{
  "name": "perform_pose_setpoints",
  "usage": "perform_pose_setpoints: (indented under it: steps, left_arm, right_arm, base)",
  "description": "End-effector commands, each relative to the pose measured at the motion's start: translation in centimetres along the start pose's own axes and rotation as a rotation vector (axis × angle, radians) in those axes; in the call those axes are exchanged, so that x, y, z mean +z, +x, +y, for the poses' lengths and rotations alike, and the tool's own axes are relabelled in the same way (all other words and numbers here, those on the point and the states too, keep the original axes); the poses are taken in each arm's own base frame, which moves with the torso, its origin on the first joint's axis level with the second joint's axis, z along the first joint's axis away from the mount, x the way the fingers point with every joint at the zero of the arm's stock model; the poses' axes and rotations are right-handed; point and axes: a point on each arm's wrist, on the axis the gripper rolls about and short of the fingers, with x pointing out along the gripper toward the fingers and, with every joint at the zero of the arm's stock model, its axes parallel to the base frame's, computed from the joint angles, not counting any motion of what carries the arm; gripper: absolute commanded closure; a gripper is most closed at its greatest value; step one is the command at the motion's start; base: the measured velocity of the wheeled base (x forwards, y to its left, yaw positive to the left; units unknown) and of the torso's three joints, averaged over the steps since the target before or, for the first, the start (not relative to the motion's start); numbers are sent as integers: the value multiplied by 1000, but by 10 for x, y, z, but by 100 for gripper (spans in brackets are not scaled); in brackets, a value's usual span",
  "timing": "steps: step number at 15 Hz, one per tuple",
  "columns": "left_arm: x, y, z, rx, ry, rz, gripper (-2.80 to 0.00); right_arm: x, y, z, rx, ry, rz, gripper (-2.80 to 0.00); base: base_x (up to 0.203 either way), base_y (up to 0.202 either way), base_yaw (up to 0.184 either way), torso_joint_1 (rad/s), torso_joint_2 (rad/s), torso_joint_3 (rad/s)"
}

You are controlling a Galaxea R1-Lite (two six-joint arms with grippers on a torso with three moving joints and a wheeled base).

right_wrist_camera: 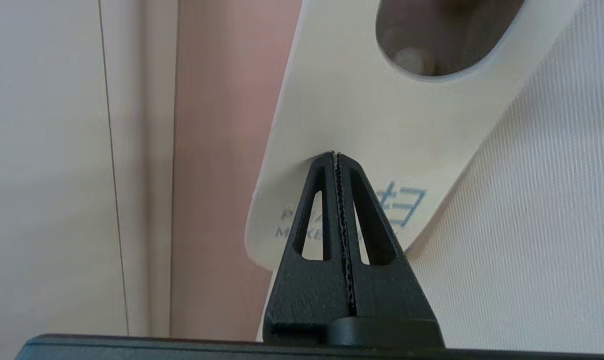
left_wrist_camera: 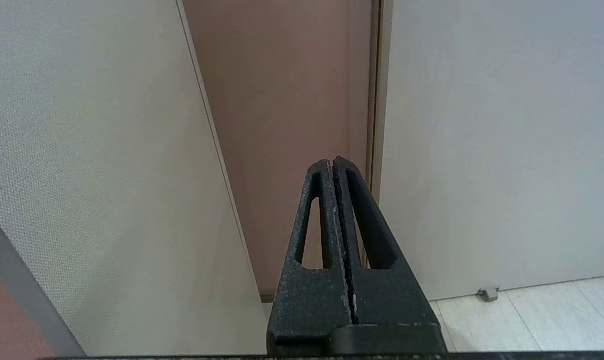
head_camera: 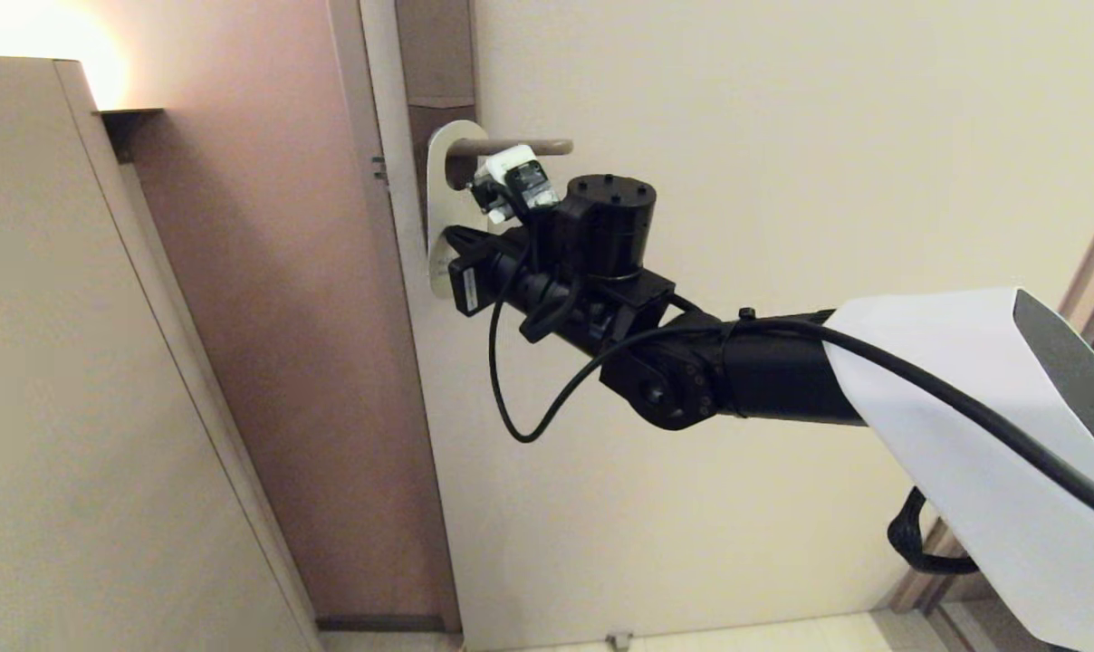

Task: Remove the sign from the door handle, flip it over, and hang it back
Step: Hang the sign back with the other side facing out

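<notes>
1. The sign (head_camera: pixel 438 217) hangs on the door handle (head_camera: pixel 520 148), the handle passing through its oval hole. Its white face shows, and the card hangs roughly flat against the door.
2. The right claw (right_wrist_camera: pixel 336 154) is up at the sign, its tip in front of the white face just below the oval hole, above the teal lettering. Its fingers (right_wrist_camera: pixel 322 210) are pressed together with nothing between them. I cannot tell whether the tip touches the card or hovers just off it.
3. The right arm (head_camera: pixel 746 362) reaches in from the right across the door, its wrist and black cable (head_camera: pixel 511 398) covering the lower half of the sign from where I stand.
4. The left claw (left_wrist_camera: pixel 333 161) is parked low and well away from the handle, closed on nothing, facing the gap between a beige panel (left_wrist_camera: pixel 82 150) and the door.
5. Left of the door, a brown wall strip (head_camera: pixel 284 317) runs down to the floor (left_wrist_camera: pixel 532 315). A small doorstop (left_wrist_camera: pixel 487 293) sits at the door's foot, and a lamp glow (head_camera: pixel 49 36) shows above the panel.
</notes>
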Motion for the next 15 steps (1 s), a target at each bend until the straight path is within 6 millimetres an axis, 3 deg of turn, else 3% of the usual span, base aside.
perform_pose_setpoints:
  steps: [1, 15]
  left_arm:
    - [0, 0, 0, 0, 0, 2, 0]
    - [0, 0, 0, 0, 0, 2, 0]
  right_arm:
    - [-6, 6, 1, -1, -2, -5, 0]
    - [-36, 21, 5, 2, -32, -6, 0]
  base:
    - [0, 0, 0, 0, 0, 0]
    - [0, 0, 0, 0, 0, 0]
